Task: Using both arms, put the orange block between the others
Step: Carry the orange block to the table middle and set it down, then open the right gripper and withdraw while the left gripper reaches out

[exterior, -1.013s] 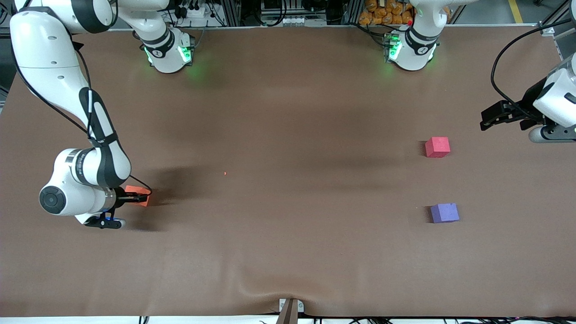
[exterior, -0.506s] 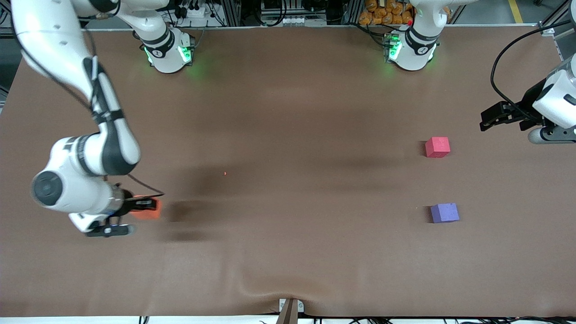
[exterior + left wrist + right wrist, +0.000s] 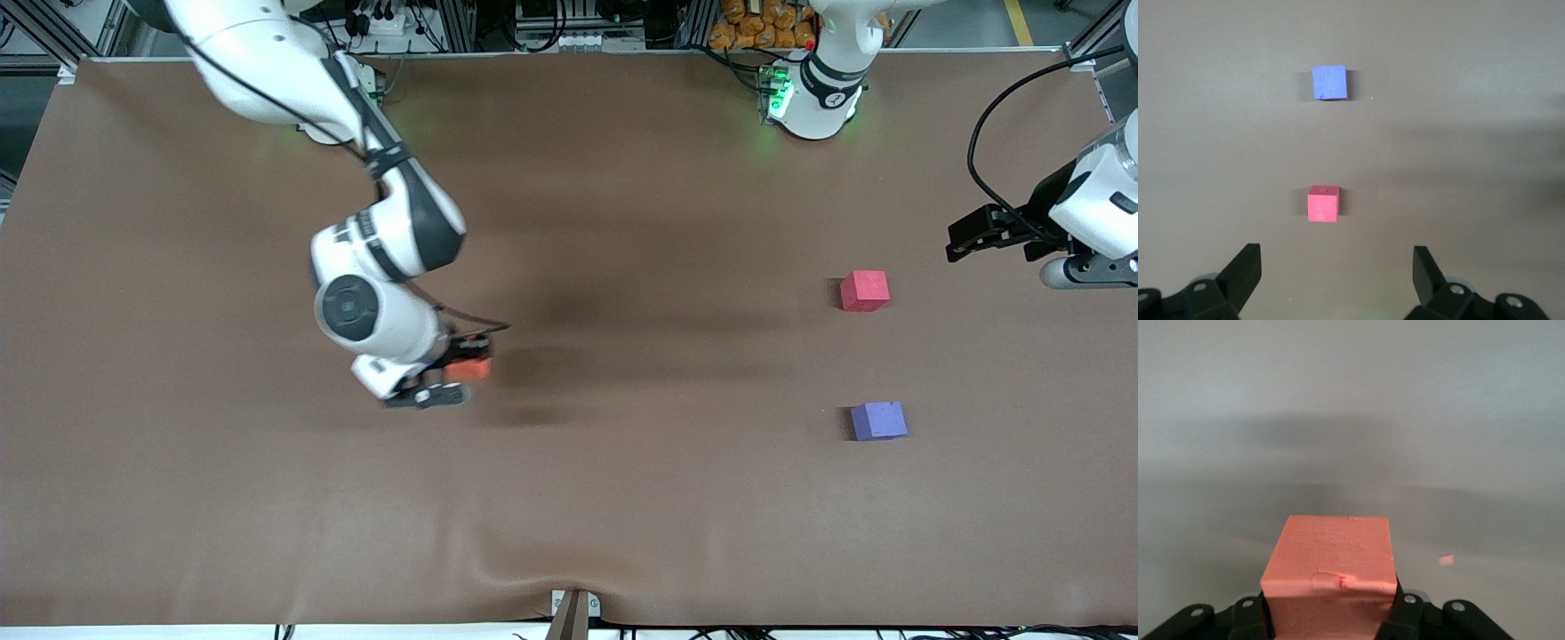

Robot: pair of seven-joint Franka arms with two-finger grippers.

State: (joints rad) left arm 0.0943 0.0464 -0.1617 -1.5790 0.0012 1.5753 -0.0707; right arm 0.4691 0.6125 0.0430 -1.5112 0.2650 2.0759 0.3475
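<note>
My right gripper (image 3: 466, 363) is shut on the orange block (image 3: 470, 370) and holds it in the air over the middle of the table. In the right wrist view the orange block (image 3: 1331, 563) fills the space between the black fingers (image 3: 1405, 611). The others lie toward the left arm's end: a pinkish-red cube (image 3: 864, 291) and a purple-blue cube (image 3: 878, 420) nearer the front camera, with a bare gap between them. My left gripper (image 3: 965, 236) waits open beside the pinkish-red cube (image 3: 1323, 203); the purple-blue cube (image 3: 1330, 82) also shows in its wrist view. The left gripper (image 3: 1335, 260) holds nothing.
The brown cloth on the table has a wrinkle (image 3: 498, 569) near the front edge, by a small clamp (image 3: 573, 609). A tiny orange crumb (image 3: 1445, 560) lies on the cloth under the right gripper.
The right arm has lifted the orange block off the table at its own end and swung it toward the table's middle. The left arm has stayed where it was.
</note>
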